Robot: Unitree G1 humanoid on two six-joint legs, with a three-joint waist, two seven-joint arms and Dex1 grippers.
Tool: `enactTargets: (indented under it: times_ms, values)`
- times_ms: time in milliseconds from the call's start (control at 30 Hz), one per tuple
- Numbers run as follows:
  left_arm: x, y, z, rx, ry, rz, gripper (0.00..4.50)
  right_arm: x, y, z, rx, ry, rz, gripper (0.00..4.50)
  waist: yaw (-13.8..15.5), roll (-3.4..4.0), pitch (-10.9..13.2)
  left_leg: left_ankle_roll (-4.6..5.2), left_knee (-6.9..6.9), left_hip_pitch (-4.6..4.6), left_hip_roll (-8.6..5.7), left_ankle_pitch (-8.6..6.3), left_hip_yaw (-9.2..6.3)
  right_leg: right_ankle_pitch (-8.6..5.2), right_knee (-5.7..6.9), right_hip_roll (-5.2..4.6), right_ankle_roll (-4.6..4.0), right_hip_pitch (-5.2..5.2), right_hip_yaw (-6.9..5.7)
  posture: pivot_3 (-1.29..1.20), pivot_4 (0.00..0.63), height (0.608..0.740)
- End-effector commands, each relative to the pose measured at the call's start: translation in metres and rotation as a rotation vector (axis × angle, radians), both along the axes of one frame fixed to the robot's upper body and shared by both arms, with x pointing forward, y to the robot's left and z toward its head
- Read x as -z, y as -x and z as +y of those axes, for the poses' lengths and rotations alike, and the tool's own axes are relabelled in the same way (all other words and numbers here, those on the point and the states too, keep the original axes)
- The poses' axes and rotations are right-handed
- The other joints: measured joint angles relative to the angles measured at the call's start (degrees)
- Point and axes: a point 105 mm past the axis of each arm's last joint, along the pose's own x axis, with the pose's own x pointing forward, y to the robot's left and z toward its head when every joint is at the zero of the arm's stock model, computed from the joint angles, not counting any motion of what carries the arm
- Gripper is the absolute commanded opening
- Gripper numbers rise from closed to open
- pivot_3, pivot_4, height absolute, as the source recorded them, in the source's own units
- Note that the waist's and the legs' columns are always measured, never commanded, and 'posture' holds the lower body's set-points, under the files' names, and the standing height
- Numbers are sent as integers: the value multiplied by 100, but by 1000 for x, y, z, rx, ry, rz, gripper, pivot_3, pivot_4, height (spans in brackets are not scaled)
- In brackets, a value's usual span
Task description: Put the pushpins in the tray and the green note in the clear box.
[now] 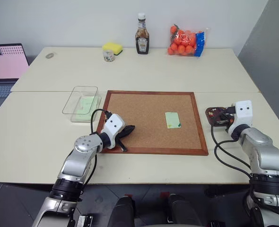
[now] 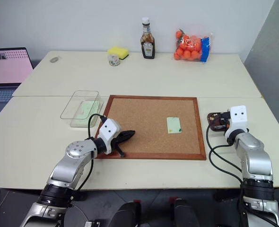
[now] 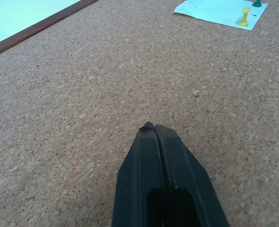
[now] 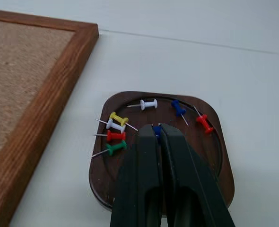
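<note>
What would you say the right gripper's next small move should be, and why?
Probably open the right gripper to drop its pin. It sits shut over the tray, with a blue pushpin seemingly pinched at its tips and seven pins already lying inside. The green note on the corkboard still carries two pins.

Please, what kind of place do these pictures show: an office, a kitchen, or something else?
Probably an office or lab workroom, not a kitchen. Plain pale tables stand against a bare wall, an open laptop with a pink screen sits at the left, and a wood-framed corkboard lies flat. The dark sauce bottle looks like a prop.
</note>
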Motion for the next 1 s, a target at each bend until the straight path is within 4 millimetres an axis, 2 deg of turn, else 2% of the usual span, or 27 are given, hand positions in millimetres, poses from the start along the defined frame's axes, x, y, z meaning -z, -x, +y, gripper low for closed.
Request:
enactTargets:
  times_ms: [33,167,200,467,567,733,800,867,1000]
  values:
    - [20,9,-9,50,-23,77,0,-16,-6,-4,6,30,-60,590,1,0,0,0,0,0,0,0,0,0,0,0,0,0,0,0,150,740]
    - [21,10,-7,47,-27,76,0,-14,-6,-6,10,36,-54,1444,2,0,0,0,0,0,0,0,0,0,0,0,0,0,0,0,150,740]
    - [21,10,-7,47,-28,77,0,-13,-6,-7,11,37,-53,1527,2,0,0,0,0,0,0,0,0,0,0,0,0,0,0,0,150,740]
    - [22,9,-7,48,-33,76,0,-7,-4,-8,17,22,-27,3382,2,0,0,0,0,0,1,0,0,0,0,1,0,0,0,0,150,740]
    - [22,9,-7,49,-32,73,0,-15,-4,-8,20,16,-66,3382,2,0,0,0,0,0,1,0,0,0,0,1,0,0,0,0,150,740]
    - [23,9,-7,45,-30,73,0,-43,4,0,-13,-9,-176,3382,7,1,0,0,0,0,2,0,-1,0,0,1,0,0,0,0,150,740]
    - [24,10,-6,44,-30,75,0,-55,12,14,-69,-31,-226,3382,9,1,0,0,0,-1,2,0,-2,0,-1,0,0,0,-1,0,150,740]
    - [25,10,-6,44,-30,76,0,-61,24,37,-172,-65,-254,3382,8,3,-2,0,-1,-1,5,0,-3,-1,-1,1,0,0,-1,0,150,740]
    - [25,10,-6,45,-30,77,0,-49,43,81,-355,-38,-239,3382,6,3,-2,0,-2,0,10,0,-6,-1,-1,3,1,1,-3,0,150,740]
